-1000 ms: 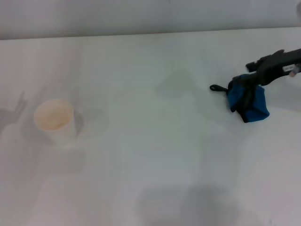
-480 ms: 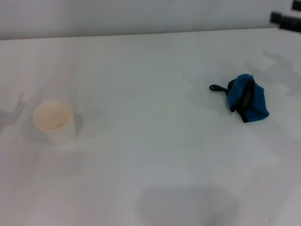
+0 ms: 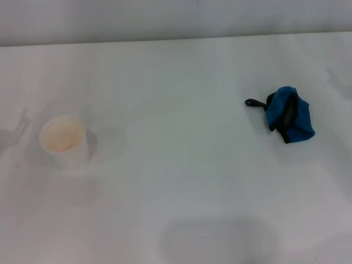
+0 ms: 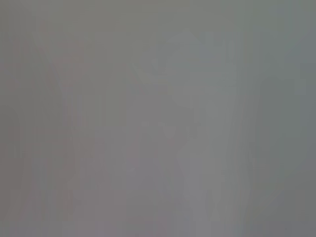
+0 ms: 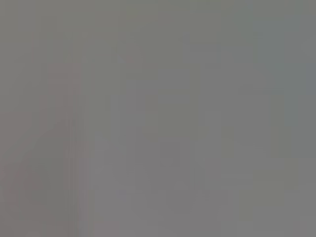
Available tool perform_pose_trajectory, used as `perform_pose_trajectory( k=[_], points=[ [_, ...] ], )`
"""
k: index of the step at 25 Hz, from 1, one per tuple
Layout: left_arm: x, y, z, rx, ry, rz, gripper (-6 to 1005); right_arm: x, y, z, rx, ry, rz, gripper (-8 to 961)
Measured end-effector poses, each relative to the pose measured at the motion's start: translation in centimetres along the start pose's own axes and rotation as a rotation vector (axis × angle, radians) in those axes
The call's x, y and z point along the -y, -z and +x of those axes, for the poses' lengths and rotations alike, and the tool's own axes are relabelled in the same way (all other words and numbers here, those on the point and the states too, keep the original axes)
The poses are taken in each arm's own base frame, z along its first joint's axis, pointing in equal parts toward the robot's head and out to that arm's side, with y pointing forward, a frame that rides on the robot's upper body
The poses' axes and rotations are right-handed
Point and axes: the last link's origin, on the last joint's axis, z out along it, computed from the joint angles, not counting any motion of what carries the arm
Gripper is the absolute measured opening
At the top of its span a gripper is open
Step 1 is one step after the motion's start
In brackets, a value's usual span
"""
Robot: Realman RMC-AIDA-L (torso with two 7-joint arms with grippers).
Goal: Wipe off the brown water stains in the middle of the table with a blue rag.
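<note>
- Plain white smooth bench (image 3: 181,71) fills the head view, with a pale wall strip along its far edge.
- Small bright blue cloth rag with black trim (image 3: 289,121) lies bunched in a heap on my right side of the bench. Its black loop pokes out towards the middle.
- White paper cup with a tan inside (image 3: 63,141) stands upright on my left side, well apart from the rag.
- I can't make out any brown water stain in the middle of the bench; it reads as clean white between cup and rag. A faint grey patch near the front edge looks like shadow, not spill.
- Neither set of jaws is in the head view, and both wrist views show only flat grey. I can't tell whether the jaws are apart or together, and nothing is visibly held.
- Judgement: wiping looks done or close to it, and the rag is set down clear of the middle.
- If another pass is needed:
  - use the right arm, as the rag sits on that side
  - come down on top of the bunched heap, not on the loop, so the cloth doesn't trail loose
  - press it flat and sweep from the middle back towards my right
  - stop well short of the cup, which looks light enough to tip easily
</note>
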Motion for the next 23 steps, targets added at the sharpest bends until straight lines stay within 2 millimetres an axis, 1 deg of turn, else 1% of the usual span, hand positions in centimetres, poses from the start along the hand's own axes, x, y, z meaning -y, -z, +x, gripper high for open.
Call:
perform_pose_trajectory(
  k=[6, 11, 14, 18, 23],
  points=[
    [-0.1, 0.4, 0.3, -0.030, 0.002, -0.009, 880, -0.6, 1.7, 2.3, 0.112, 0.057, 0.216, 876],
    [-0.1, 0.9, 0.2, -0.028, 0.000, -0.002, 880, -0.9, 2.2, 4.0, 0.043, 0.124, 0.290, 876],
    [0.0, 1.2, 0.0, -0.022, 0.000, 0.004, 880, -0.6, 2.7, 5.0, -0.014, 0.143, 0.331, 876],
    [0.2, 1.4, -0.1, -0.016, 0.001, 0.018, 880, -0.3, 2.9, 5.5, -0.049, 0.147, 0.357, 876],
    [0.2, 1.3, -0.1, -0.016, -0.005, 0.018, 880, -0.2, 3.0, 5.4, -0.041, 0.156, 0.356, 876]
  ],
)
